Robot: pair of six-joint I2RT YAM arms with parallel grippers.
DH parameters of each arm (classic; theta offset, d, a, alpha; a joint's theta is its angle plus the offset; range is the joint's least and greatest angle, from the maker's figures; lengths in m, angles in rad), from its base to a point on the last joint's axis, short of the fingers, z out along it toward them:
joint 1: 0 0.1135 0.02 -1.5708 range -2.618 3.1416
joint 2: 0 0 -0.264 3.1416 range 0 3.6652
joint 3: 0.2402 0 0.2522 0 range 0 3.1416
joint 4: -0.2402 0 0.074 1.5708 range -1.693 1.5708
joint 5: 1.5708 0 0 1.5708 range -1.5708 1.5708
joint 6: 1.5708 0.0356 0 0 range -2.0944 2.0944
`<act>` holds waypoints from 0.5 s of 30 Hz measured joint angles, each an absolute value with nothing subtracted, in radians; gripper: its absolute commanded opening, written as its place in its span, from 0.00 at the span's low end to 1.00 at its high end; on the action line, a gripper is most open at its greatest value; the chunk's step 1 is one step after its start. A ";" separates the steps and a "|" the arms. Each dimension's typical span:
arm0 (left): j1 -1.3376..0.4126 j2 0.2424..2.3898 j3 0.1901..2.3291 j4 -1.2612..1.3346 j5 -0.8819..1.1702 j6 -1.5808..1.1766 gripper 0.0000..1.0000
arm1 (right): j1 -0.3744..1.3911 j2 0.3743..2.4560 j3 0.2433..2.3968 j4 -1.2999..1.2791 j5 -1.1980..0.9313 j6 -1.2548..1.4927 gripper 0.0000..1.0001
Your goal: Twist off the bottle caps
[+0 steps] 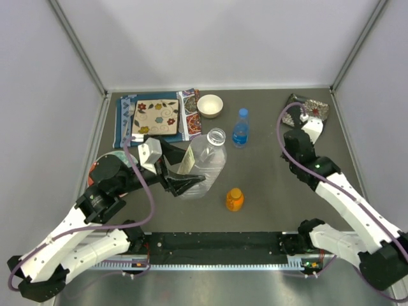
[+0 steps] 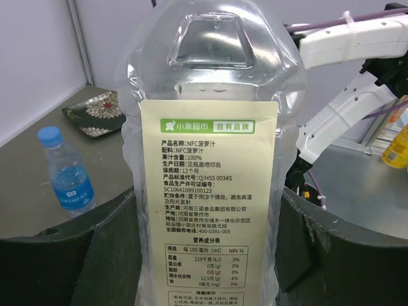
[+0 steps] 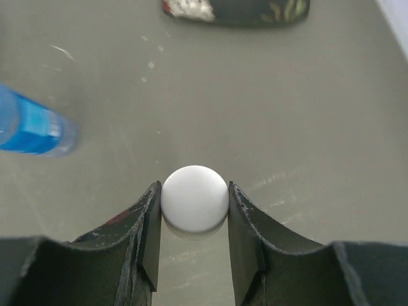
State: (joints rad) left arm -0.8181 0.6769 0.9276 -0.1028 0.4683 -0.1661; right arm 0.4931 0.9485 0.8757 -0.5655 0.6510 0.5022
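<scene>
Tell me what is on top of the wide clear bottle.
Nothing: the wide clear bottle has a bare, open mouth. A white cap is pinched in the right gripper. The left gripper hides part of the bottle's base.

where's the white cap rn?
Right wrist view: the white cap sits pinched in the right gripper, over the table's far right side, near the dark patterned dish, blue-tinted bottle to its left.

the wide clear bottle (image 2: 210,159) runs off the top and bottom of the left wrist view; the orange bottle (image 2: 397,148) is cut by that view's right edge. in the right wrist view the blue bottle (image 3: 35,127) is blurred and cut off at the left, the patterned dish (image 3: 236,9) clipped at the top.
</scene>
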 measured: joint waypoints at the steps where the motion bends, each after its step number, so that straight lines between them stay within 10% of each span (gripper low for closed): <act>1: -0.818 0.668 0.925 -0.109 0.463 -0.163 0.21 | 0.461 0.972 0.851 -0.556 0.633 0.529 0.00; 15: -0.818 0.630 0.863 -0.144 0.443 -0.162 0.21 | 0.322 1.386 0.713 -0.337 0.437 0.656 0.00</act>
State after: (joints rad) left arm -0.8181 0.6304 0.8627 -0.1436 0.4427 -0.1616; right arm 0.3222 1.3861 0.7132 -0.3367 0.4374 0.6563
